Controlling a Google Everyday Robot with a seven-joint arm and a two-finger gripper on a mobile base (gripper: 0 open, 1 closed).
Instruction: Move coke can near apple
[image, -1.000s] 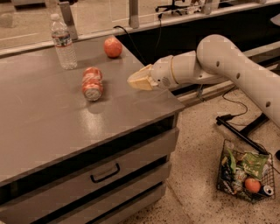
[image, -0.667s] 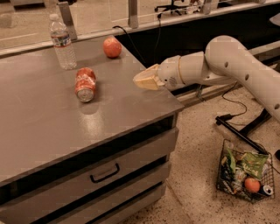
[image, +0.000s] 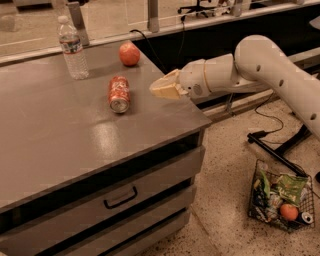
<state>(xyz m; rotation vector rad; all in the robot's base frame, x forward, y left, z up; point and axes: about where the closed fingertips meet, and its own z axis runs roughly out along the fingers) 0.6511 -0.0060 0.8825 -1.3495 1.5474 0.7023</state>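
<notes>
The orange-red aluminium coke can lies on its side on the grey counter, apart from the cream-tipped claw, which hovers at its 3 o'clock, probably lined up to reach it. The claw holds nothing visible, and how wide it stands cannot be told. The glossy red apple sits near the can's 1 o'clock

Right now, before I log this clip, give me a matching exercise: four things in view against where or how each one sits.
1 coke can
2 water bottle
3 apple
4 gripper

A upright, at the back corner of the counter
B on its side, mid-counter
C above the counter's edge, apart from the can
D by the far edge, beyond the can

Pairs: 1-B, 2-A, 3-D, 4-C.
</notes>
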